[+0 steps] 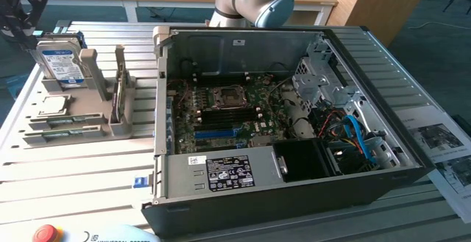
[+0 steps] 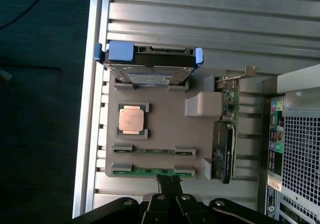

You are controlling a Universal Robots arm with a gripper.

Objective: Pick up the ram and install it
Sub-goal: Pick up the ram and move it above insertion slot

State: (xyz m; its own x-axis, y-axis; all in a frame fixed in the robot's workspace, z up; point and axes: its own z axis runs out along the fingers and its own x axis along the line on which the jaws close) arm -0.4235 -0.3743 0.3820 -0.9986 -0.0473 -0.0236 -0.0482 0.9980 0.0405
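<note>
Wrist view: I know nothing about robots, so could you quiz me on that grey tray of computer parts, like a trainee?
1. True or false: the silver processor chip lies in the grey tray, outside the computer case.
2. How many ram sticks sit in the tray? A one, B two, C four.
3. Fill in: the gripper, fingers shut, hangs nearest a ___.
Key: 1 true; 2 B; 3 ram stick.

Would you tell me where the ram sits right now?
The ram sits in the grey holder on the exterior view's left, next to the processor chip, outside the open case.
</note>
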